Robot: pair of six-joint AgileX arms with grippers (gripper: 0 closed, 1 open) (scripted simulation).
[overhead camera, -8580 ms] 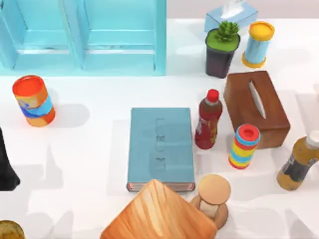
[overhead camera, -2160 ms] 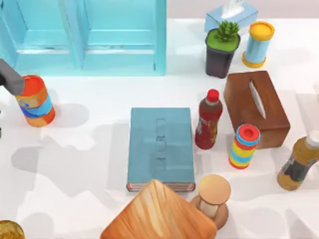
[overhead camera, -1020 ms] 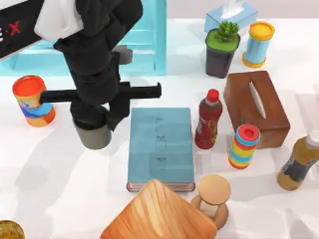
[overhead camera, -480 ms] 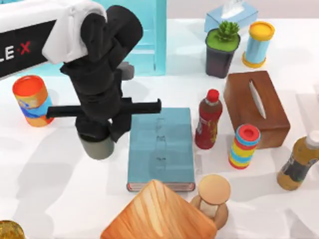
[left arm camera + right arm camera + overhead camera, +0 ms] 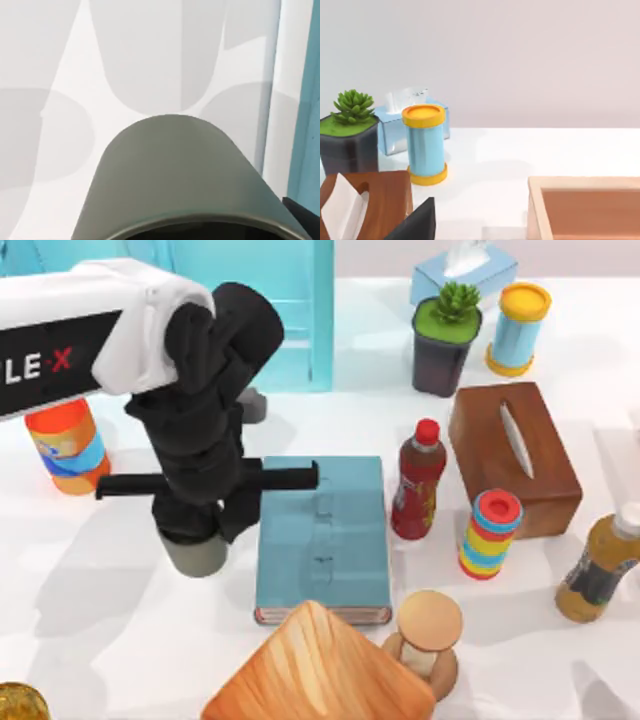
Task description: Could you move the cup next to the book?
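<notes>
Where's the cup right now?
In the top view the cup sits under the left gripper, just left of the book, below the orange can.

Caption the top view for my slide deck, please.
Left arm's gripper holds the grey cup just left of the teal book.
</notes>
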